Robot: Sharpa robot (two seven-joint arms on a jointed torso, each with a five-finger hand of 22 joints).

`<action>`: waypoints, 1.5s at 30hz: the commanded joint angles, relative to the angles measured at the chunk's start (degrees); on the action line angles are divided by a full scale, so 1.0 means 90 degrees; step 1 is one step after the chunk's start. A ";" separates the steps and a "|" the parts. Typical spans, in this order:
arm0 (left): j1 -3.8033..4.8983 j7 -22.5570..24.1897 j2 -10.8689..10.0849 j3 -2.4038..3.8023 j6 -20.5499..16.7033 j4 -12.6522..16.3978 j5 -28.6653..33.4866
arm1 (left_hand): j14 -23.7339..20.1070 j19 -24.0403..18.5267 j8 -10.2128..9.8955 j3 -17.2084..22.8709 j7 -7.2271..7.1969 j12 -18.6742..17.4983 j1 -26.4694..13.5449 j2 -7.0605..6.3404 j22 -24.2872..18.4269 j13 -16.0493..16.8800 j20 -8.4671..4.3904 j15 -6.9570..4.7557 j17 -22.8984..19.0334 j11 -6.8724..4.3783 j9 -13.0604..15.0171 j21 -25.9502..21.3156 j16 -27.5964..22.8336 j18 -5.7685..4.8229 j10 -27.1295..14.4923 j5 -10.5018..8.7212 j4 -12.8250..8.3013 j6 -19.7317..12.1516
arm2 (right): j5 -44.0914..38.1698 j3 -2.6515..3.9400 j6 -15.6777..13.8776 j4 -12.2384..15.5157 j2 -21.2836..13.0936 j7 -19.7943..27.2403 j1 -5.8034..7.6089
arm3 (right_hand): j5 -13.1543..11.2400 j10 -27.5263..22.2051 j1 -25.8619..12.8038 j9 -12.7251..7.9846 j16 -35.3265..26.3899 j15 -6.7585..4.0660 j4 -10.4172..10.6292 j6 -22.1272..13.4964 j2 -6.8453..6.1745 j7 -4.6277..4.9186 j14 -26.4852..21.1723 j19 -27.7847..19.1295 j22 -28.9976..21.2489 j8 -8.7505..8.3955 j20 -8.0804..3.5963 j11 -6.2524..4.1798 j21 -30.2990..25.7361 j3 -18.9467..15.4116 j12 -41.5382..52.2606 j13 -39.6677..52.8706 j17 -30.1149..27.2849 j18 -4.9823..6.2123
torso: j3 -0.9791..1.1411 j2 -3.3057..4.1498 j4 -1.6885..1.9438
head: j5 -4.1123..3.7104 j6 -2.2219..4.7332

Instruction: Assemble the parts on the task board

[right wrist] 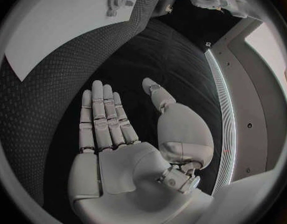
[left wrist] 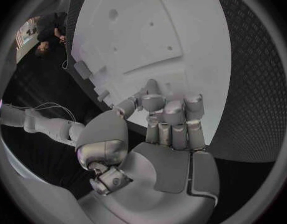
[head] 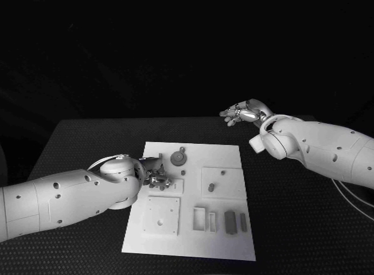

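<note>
- Left hand (head: pixel 154 173) sits low over the left part of the task board (head: pixel 228 240), fingers curled in toward the palm. The left wrist view shows the curled fingers (left wrist: pixel 173 115) bunched together above the white plate; whether a small part is pinched inside them, I cannot tell.
- Right hand (head: pixel 243 113) hovers well off the board, past its far right corner, over the black table (head: pixel 88 137). Palm flat, fingers (right wrist: pixel 103 114) straight and apart, holding nothing.
- Parts on the board: a round geared piece (head: pixel 179 156) near the far edge, just beside the left hand; a small peg (head: pixel 211 187) standing in a square recess mid-board; flat bars (head: pixel 229 222) lying beside empty slots near the front edge.
- Handling, as judged: parts look small, rigid, light, likely smooth plastic or metal, so prone to slipping or tipping.
- Best hold: fingertip pinch across the gear's rim; bars taken by their long sides; peg gripped near its top.
</note>
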 commanded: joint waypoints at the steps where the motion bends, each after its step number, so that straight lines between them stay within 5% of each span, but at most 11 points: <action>1: -0.0049 0.0002 0.0035 -0.0038 0.0273 0.0025 0.0067 | 0.0005 0.0006 0.0043 0.0104 -0.0001 0.0032 0.0045 0.0093 0.0061 -0.0008 -0.0624 -0.0069 -0.0009 -0.0035 -0.0007 0.0012 0.0025 0.0017 0.0005 -0.0027 -0.0102 0.0030 | 0.0001 0.0002 0.0090 0.0012 0.0001 0.0039 -0.0002 | 0.0041 0.0051 -0.0061 -0.0010 -0.0021 0.0034 0.0033 -0.0029 -0.0007 0.0031 -0.0026 -0.0042 0.0011 0.0040 0.0020 0.0002 -0.0038 -0.0003 -0.0034 -0.0010 -0.0010 -0.0063 | -0.0003 0.0001 0.0003 | -0.0002 -0.0004; 4: -0.0049 -0.0007 0.0034 -0.0038 0.0263 0.0014 0.0067 | 0.0006 0.0005 0.0048 0.0138 -0.0005 0.0036 0.0044 0.0168 0.0062 -0.0014 -0.0628 -0.0068 -0.0011 -0.0038 -0.0010 0.0010 0.0029 0.0023 0.0005 0.0002 -0.0104 0.0032 | 0.0001 0.0002 0.0090 0.0011 0.0001 0.0041 -0.0002 | 0.0042 0.0052 -0.0063 -0.0010 -0.0020 0.0034 0.0032 -0.0028 -0.0007 0.0031 -0.0026 -0.0042 0.0013 0.0041 0.0021 0.0002 -0.0039 -0.0003 -0.0034 -0.0012 -0.0010 -0.0063 | -0.0004 -0.0001 0.0006 | -0.0006 -0.0004; 11: -0.0049 -0.0074 0.0041 -0.0038 0.0204 -0.0011 0.0060 | 0.0015 0.0001 0.0129 0.0228 -0.0030 0.0080 -0.0074 0.0455 0.0082 -0.0024 -0.0614 -0.0042 -0.0014 -0.0065 0.0010 0.0035 0.0071 0.0009 -0.0006 0.0949 -0.0361 0.0094 | 0.0001 0.0002 0.0090 0.0011 -0.0004 0.0041 -0.0002 | 0.0044 0.0052 -0.0067 -0.0011 -0.0020 0.0034 0.0033 -0.0028 -0.0006 0.0031 -0.0026 -0.0042 0.0015 0.0042 0.0021 0.0002 -0.0040 -0.0002 -0.0033 -0.0014 -0.0011 -0.0063 | -0.0004 -0.0001 0.0008 | -0.0014 -0.0011; 17: -0.0049 -0.0118 0.0047 -0.0037 0.0326 -0.0007 0.0100 | 0.0022 -0.0010 0.0174 0.0269 -0.0049 0.0130 -0.0270 0.0605 0.0090 -0.0002 -0.0603 -0.0018 -0.0003 -0.0081 0.0014 0.0052 0.0110 0.0001 -0.0017 0.1329 -0.0521 0.0128 | 0.0001 0.0002 0.0101 0.0011 -0.0004 0.0040 -0.0002 | 0.0046 0.0053 -0.0069 -0.0012 -0.0020 0.0034 0.0032 -0.0027 -0.0007 0.0031 -0.0027 -0.0043 0.0017 0.0043 0.0021 0.0002 -0.0042 -0.0002 -0.0033 -0.0016 -0.0011 -0.0062 | -0.0002 -0.0003 0.0005 | -0.0012 -0.0016; 35: -0.0048 -0.0230 0.0028 -0.0036 0.0549 -0.0020 -0.0092 | 0.0039 0.0009 0.0210 0.0363 -0.0061 0.0175 -0.0227 0.0565 0.0089 0.0024 -0.0611 -0.0003 0.0004 -0.0091 0.0011 0.0070 0.0136 0.0014 -0.0014 0.1462 -0.0645 0.0154 | 0.0001 0.0002 0.0129 0.0008 -0.0009 0.0035 -0.0002 | 0.0050 0.0055 -0.0081 -0.0015 -0.0020 0.0035 0.0033 -0.0027 -0.0005 0.0030 -0.0030 -0.0044 0.0024 0.0047 0.0023 0.0001 -0.0047 -0.0002 -0.0031 -0.0022 -0.0013 -0.0062 | -0.0008 -0.0001 0.0010 | -0.0013 -0.0016; 45: -0.0048 -0.0207 0.0045 -0.0036 0.0331 -0.0065 -0.0071 | 0.0039 0.0036 0.0211 0.0367 -0.0054 0.0171 -0.0130 0.0483 0.0068 0.0020 -0.0609 -0.0008 -0.0015 -0.0084 -0.0003 0.0061 0.0114 0.0016 -0.0024 0.1302 -0.0515 0.0131 | 0.0002 0.0002 0.0138 -0.0008 0.0013 0.0034 -0.0004 | 0.0053 0.0056 -0.0099 -0.0017 -0.0020 0.0036 0.0042 -0.0028 0.0005 0.0031 -0.0031 -0.0043 0.0028 0.0048 0.0025 0.0001 -0.0050 -0.0004 -0.0030 -0.0026 -0.0015 -0.0062 | -0.0010 -0.0001 0.0013 | -0.0004 0.0000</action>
